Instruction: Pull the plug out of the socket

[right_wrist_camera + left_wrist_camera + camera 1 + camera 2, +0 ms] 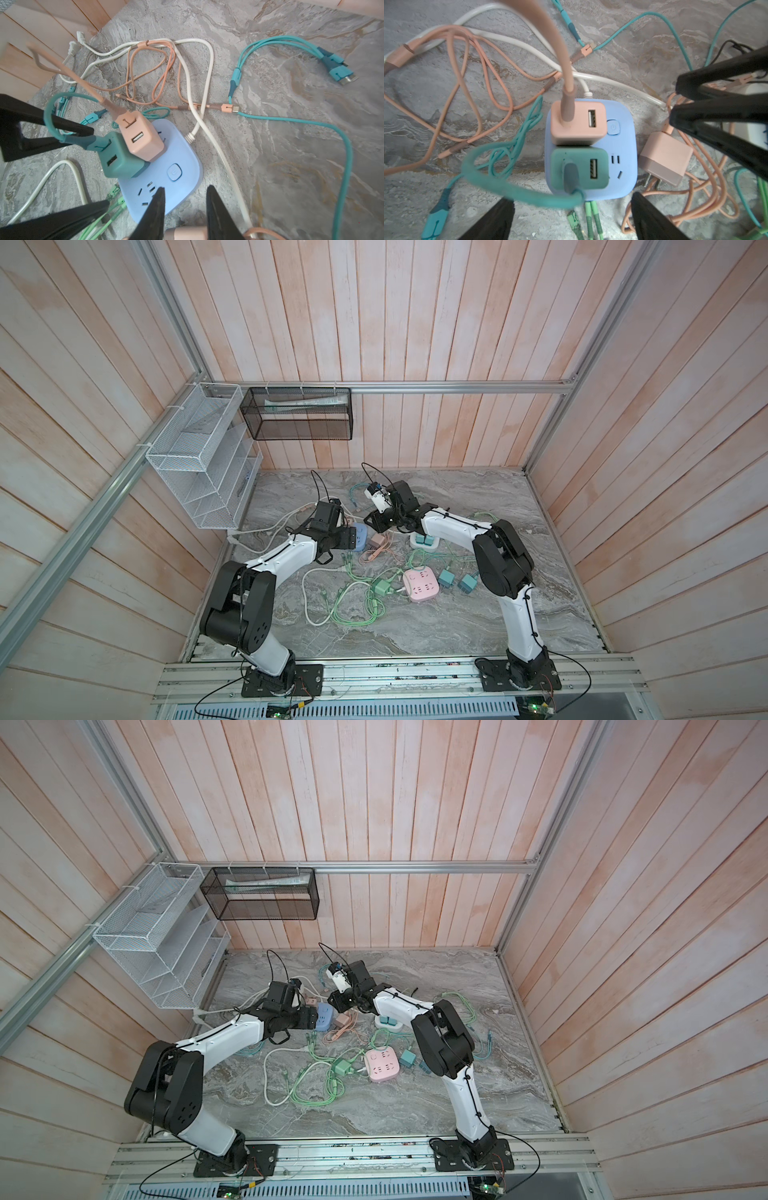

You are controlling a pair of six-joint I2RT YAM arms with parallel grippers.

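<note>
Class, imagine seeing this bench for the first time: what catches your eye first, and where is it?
First, the rounded pale-blue power socket just left of centre on the grey marble table, with a pink cube plug and a teal cube plug side by side in it. Then the tangle of pink, teal and white cables around it, and a pink socket cube nearer the front.

A lab robot cell: plank walls (415, 323) framed by aluminium rails (457, 386), two arms (286, 553) bolted to a slotted base (395, 676), mesh racks (199, 472) zip-tied far left.
</note>
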